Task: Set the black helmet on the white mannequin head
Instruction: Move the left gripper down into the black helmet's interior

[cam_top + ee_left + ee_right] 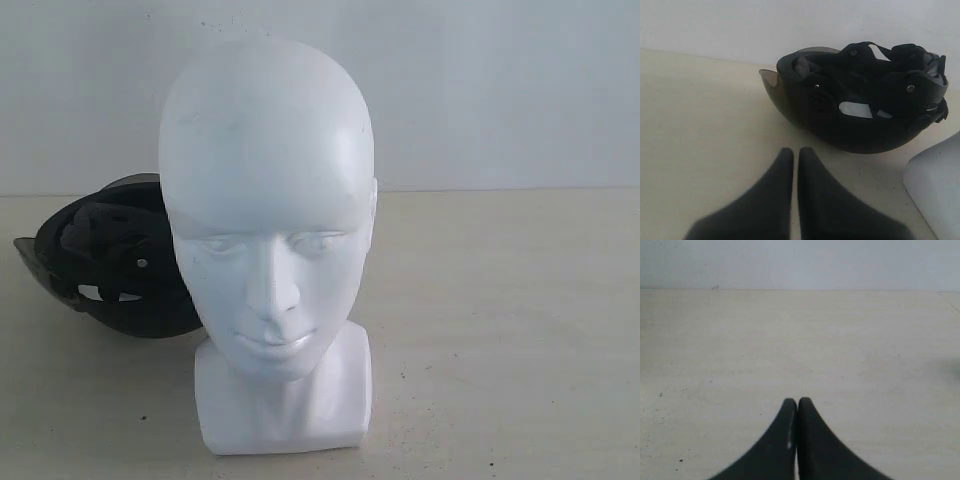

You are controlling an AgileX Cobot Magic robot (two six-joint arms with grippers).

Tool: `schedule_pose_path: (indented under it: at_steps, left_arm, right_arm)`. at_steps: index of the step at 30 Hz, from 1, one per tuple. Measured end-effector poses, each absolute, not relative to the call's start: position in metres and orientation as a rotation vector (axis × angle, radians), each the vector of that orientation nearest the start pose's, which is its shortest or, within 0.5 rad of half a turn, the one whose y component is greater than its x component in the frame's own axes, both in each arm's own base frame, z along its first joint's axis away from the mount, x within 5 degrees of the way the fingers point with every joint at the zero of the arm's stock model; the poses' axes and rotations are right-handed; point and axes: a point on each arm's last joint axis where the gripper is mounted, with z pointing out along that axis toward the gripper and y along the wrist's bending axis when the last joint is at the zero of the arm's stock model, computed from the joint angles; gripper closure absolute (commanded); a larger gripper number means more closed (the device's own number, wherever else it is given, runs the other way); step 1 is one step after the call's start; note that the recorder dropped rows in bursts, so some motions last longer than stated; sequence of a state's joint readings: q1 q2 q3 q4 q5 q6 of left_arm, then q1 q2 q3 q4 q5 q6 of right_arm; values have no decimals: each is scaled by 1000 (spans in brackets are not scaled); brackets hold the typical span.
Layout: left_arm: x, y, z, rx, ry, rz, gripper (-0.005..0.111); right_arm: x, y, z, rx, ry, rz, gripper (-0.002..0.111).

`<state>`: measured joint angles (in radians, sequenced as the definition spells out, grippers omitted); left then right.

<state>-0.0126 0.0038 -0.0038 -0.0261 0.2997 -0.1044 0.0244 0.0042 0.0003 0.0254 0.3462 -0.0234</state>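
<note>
Matte black rounded open-face helmet (860, 115) w/ smoky visor lies upside down on the pale counter (500, 330), lining up, just beside and partly behind the glossy white mannequin head (268, 200), on the left arm's side. Left gripper (795, 152) clenched, empty, near the shell but apart. Right gripper (797, 402) also clenched, holding nothing. Step in hand, prob.: reach and grasp. Open left jaws first, take the firm rim, not straps or visor; helmet needs flipping before it goes on.

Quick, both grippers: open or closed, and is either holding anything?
Left gripper: closed, holding nothing, clear of the black helmet.
Right gripper: closed, holding nothing, above the table.
</note>
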Motion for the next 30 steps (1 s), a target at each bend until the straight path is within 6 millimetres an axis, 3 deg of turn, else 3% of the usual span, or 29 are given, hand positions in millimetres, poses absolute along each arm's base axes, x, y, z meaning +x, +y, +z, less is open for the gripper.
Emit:
schedule_pose_path:
  at_steps: [24, 26, 30]
  left_arm:
    - [55, -1, 187, -86, 1782, -100, 102]
    - [53, -2, 201, -105, 1747, -121, 102]
    - [35, -2, 271, -104, 1582, -144, 102]
  right_arm:
    - [54, 2, 182, -28, 1834, 25, 108]
    - [54, 2, 182, -28, 1834, 25, 108]
    - [54, 2, 182, -28, 1834, 25, 108]
